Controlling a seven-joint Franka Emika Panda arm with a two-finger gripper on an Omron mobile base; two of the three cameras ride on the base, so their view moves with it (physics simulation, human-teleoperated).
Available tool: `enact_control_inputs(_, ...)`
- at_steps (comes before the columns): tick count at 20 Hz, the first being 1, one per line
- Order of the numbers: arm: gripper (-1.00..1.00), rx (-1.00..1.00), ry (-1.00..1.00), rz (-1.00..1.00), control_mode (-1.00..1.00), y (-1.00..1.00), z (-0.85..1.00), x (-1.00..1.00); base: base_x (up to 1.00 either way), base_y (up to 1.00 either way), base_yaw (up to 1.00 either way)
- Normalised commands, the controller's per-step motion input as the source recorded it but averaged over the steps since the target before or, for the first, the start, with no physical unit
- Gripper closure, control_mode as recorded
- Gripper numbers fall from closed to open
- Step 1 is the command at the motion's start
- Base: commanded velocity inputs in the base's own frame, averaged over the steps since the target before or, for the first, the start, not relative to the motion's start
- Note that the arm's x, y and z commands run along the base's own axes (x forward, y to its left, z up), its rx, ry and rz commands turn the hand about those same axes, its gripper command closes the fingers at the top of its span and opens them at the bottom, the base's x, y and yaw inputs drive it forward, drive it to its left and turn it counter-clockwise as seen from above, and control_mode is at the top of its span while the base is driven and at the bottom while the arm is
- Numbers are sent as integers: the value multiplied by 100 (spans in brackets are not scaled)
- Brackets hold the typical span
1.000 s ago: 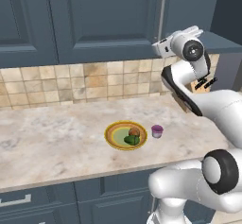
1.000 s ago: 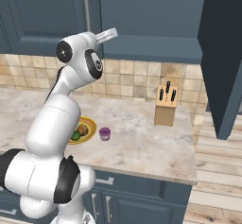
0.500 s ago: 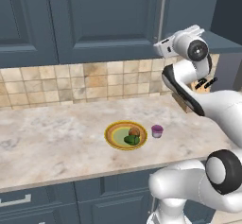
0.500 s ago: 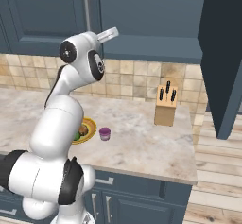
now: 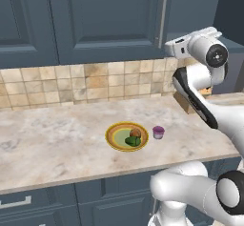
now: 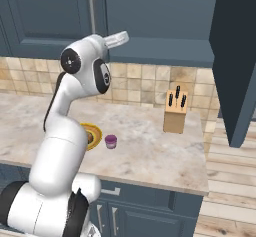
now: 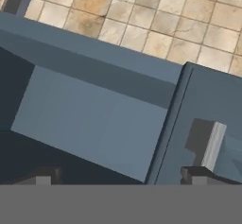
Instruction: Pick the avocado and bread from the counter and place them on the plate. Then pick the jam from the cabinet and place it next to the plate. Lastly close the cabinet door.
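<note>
Avocado (image 5: 133,141) and bread (image 5: 135,133) are seen lying together on the plate (image 5: 114,135), the bread just behind the green ball and touching it. The plate is set on the counter (image 5: 57,139), and the jam (image 5: 158,132) is placed upright on the stone just beside the plate's rim, on its right in the left base view. From the right base view the jam (image 6: 111,141) is seen standing clear of the plate (image 6: 95,131), which is partly hidden behind the white arm.

The gripper (image 7: 118,180) is raised high in front of the cabinet (image 7: 85,114), its fingers spread wide and nothing held between them. In the hand view the underside and the dark opening of the cabinet are seen, with the grey bar handle (image 7: 212,145) of a neighbouring closed door beside one fingertip.

The cabinet door (image 6: 235,66) is swung open, standing out edge-on over the right end of the counter. A wooden knife block (image 6: 175,112) is placed near the tiled wall (image 6: 145,81), well apart from the plate.
</note>
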Motion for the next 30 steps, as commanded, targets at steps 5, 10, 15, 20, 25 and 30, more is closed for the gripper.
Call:
enact_control_inputs(5,-100,11,-3,0,-100,-18,0,-43,0,0,0)
enact_control_inputs(10,-100,6,-3,0,-100,-3,0,-61,0,0,0)
enact_control_inputs(15,-100,2,-1,0,-100,0,-3,-69,0,0,0)
enact_control_inputs(20,-100,1,0,0,-100,0,-2,-68,0,0,0)
enact_control_inputs(25,-100,3,0,0,-100,-1,-4,-70,0,0,0)
enact_control_inputs(30,-100,5,0,0,-100,-5,-2,-79,0,0,0)
